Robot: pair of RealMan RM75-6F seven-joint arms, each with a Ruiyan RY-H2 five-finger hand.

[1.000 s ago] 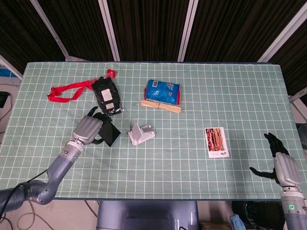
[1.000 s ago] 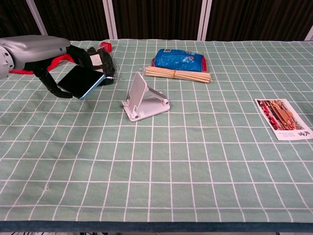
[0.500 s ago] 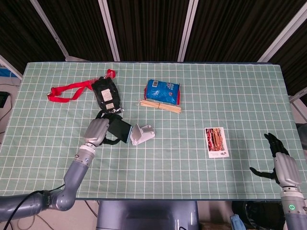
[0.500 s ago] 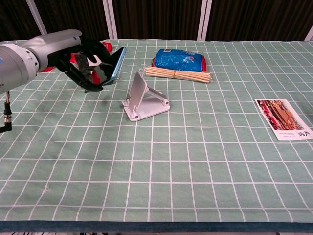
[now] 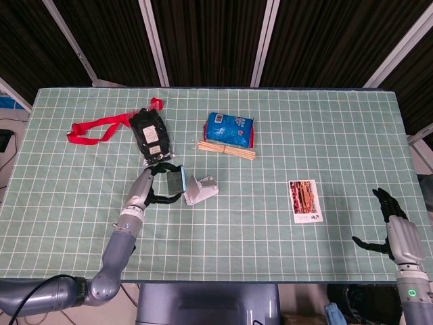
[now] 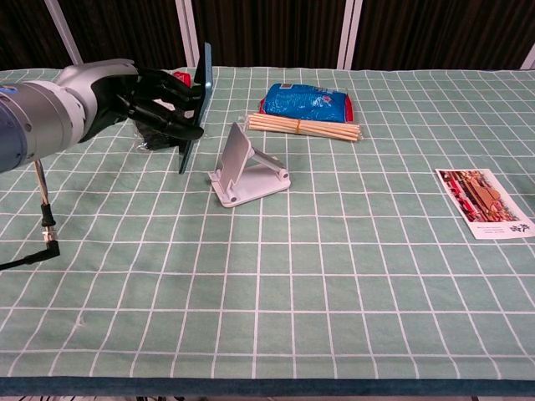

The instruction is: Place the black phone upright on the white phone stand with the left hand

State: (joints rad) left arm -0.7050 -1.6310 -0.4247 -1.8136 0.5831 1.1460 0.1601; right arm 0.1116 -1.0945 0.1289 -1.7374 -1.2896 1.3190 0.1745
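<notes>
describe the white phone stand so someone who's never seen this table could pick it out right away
On the green checked tablecloth, look just left of centre, in front of the bundle of wooden sticks. The white phone stand sits there, beside the left hand holding the black phone. It is the only white, folded, wedge-shaped object.

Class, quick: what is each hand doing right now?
Left hand: holds the black phone upright, beside the stand.
Right hand: open, holding nothing.

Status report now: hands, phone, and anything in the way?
Left hand holds phone upright, just left of stand, not seated. Right hand open, idle. Nothing between phone and stand.
</notes>
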